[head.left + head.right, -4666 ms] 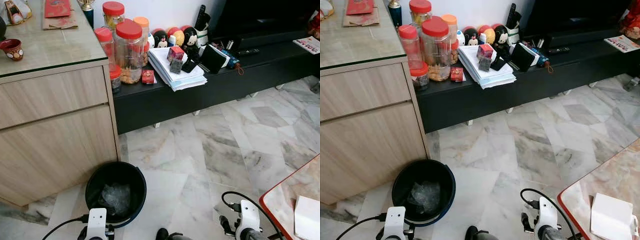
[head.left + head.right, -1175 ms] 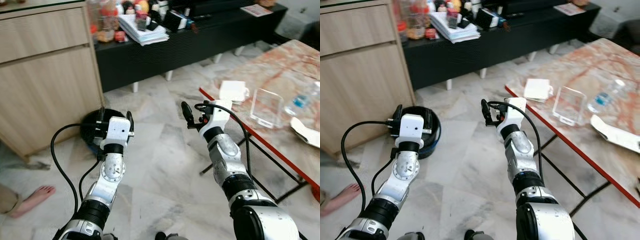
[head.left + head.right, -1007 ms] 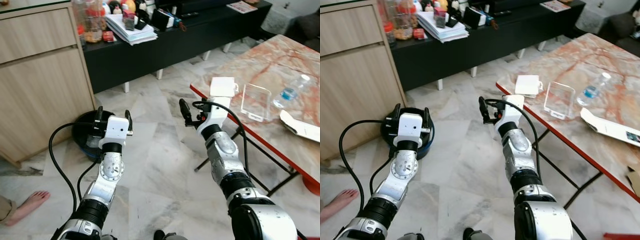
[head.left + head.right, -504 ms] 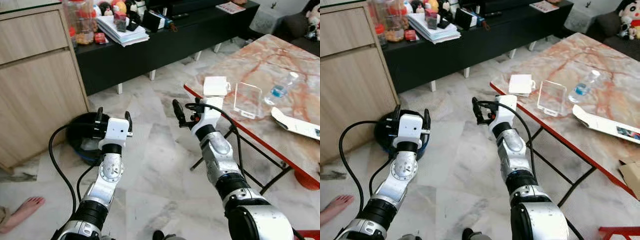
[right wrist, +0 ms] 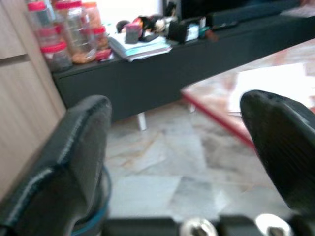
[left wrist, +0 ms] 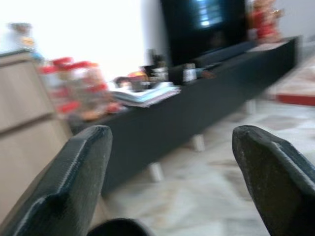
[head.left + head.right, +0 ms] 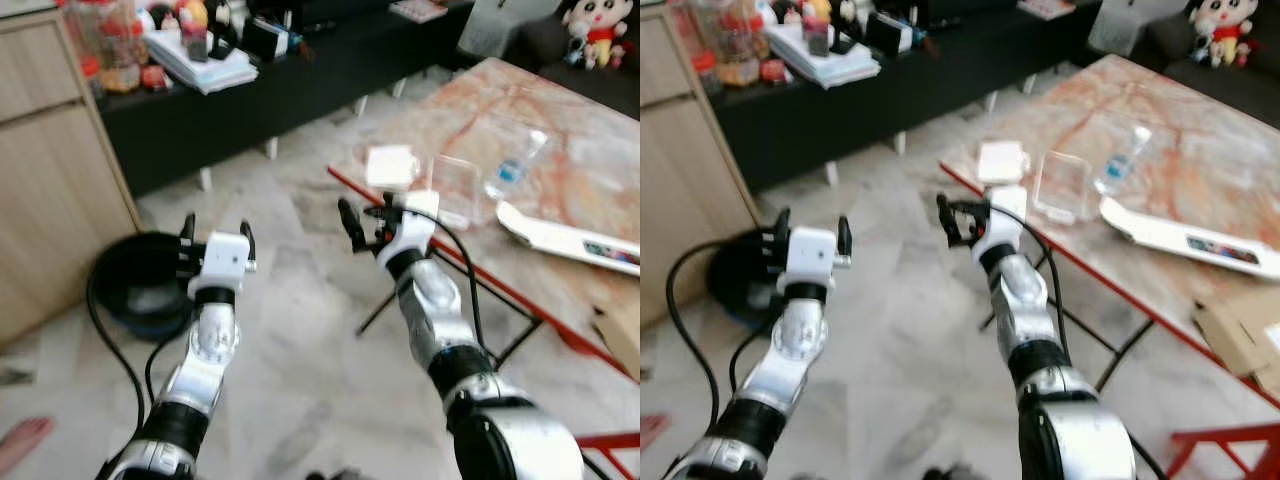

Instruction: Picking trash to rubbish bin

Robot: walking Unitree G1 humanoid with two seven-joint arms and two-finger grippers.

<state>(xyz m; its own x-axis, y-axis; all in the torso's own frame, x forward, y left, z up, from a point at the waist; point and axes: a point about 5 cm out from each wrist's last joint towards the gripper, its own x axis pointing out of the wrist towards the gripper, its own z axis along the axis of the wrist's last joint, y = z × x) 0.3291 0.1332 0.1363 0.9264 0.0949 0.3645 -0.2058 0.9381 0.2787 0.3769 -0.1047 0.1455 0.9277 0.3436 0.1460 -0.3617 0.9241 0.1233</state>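
Observation:
A black rubbish bin [image 7: 135, 285] stands on the marble floor at the left, beside the wooden cabinet. My left gripper [image 7: 215, 232] is raised just right of the bin, open and holding nothing. My right gripper [image 7: 366, 215] is also open and bare, raised near the red-edged corner of the marble table [image 7: 560, 130]. On the table lie a white box [image 7: 392, 165], a clear plastic container [image 7: 455, 180], a small water bottle [image 7: 510, 170], a flat white carton [image 7: 570, 238] and a cardboard piece [image 7: 615, 330]. The picture is blurred.
The wooden cabinet [image 7: 50, 190] and a low black console [image 7: 260, 85] with jars and papers line the far side. A person's foot [image 7: 20, 440] is at the near left. The table's thin black legs [image 7: 500, 300] show on both sides of my right arm.
The whole picture has swung towards the table, so the bin sits further left in view and more tabletop shows. Both arms stay raised with fingers apart.

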